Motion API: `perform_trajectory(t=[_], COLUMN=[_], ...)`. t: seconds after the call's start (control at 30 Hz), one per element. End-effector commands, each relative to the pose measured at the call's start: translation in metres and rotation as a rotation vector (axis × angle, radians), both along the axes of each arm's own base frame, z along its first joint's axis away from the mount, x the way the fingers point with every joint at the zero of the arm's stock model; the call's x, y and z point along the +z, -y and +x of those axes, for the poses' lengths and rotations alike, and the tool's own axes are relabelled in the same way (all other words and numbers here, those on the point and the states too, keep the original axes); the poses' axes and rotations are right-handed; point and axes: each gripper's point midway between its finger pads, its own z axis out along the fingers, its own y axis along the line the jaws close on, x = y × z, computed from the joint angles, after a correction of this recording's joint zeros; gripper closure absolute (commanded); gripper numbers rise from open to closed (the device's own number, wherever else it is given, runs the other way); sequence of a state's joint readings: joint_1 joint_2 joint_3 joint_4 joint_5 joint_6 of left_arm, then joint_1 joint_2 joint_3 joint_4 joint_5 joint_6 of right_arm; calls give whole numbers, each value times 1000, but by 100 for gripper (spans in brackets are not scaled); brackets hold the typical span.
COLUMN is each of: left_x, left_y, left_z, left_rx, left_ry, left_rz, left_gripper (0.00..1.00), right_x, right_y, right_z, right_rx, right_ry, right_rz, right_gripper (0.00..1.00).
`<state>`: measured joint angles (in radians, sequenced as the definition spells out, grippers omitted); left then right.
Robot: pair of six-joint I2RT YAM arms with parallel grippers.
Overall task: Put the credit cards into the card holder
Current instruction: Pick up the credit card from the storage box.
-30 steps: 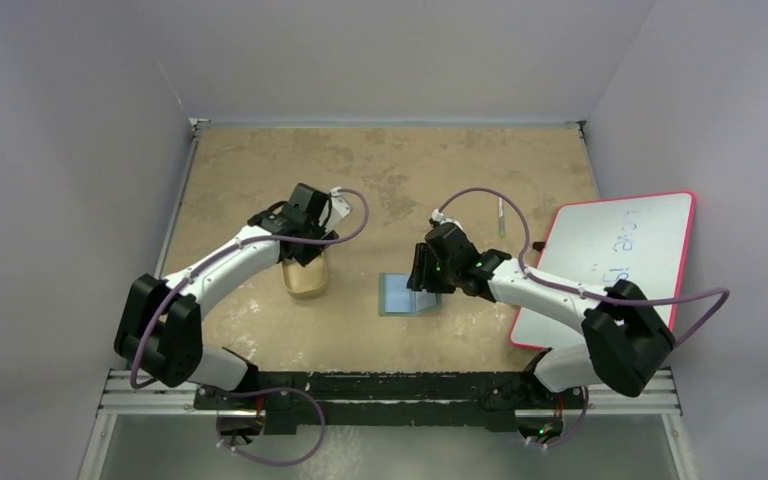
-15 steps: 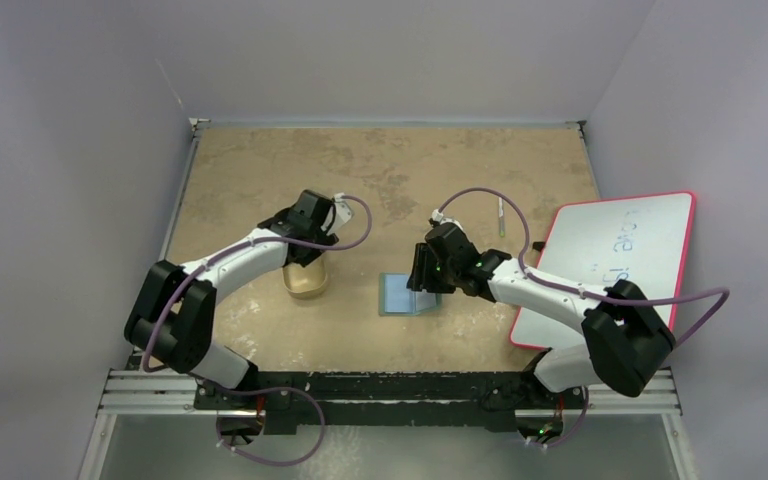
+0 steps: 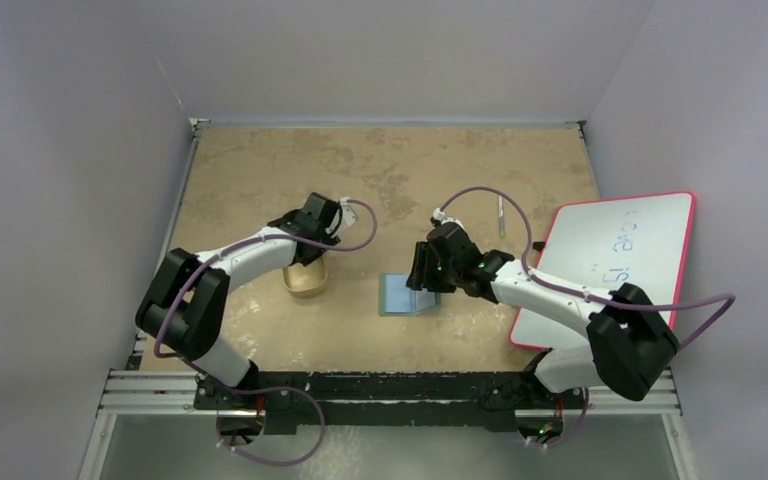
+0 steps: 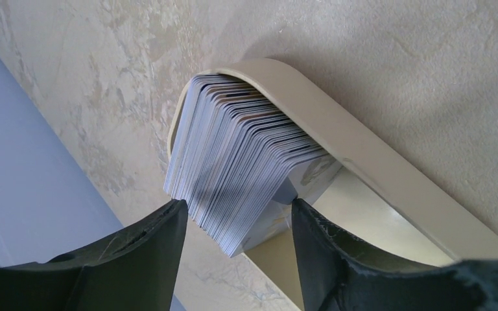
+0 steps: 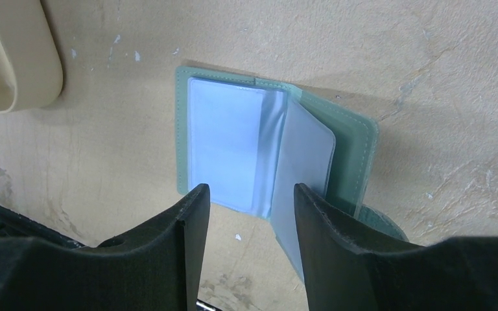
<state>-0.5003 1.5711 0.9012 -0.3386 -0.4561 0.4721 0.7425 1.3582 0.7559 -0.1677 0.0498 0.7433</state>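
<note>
From above, you have the left gripper (image 3: 305, 258) down at the far end of the tan tray (image 3: 306, 284), and the right gripper (image 3: 422, 278) low over the far right edge of the card holder (image 3: 401, 295). The holder lies open on the table (image 3: 260, 170) between the two arms, with the pink-edged whiteboard (image 3: 610, 255) off to the right. In your left wrist view, the credit cards (image 4: 233, 162) stand packed on edge as a thick fanned stack inside the tray. Your fingers (image 4: 149, 253) are spread apart, one on each side of the stack's near end. The left one sits right at the edge of the cards, but no single card is pinched or lifted out. In your right wrist view, the jaws are also spread and hold nothing. They hang just above the open holder, whose clear bluish pockets face up, one sleeve partly raised near the fold. I cannot make out a card in any pocket. As I judge it, the task is barely begun: every card visible is in the tray, so you have yet to separate one, carry it across and slide it into a sleeve, then repeat.
</note>
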Motion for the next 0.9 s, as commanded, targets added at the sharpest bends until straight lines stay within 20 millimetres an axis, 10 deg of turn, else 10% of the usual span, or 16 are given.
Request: perform_trajectory(t=[0.0,0.87], left_x=[13,44], left_y=[-2,8], left_z=[17,14], left_rx=[35,24], left_ry=[57,75], left_rz=[24,-55], left_gripper=[44,90], right_x=[3,6], right_y=[-1,2], right_z=[-2,-6], right_rx=[13,10], right_ry=[14,14], right_rz=[16,23], right_gripper=[47,45])
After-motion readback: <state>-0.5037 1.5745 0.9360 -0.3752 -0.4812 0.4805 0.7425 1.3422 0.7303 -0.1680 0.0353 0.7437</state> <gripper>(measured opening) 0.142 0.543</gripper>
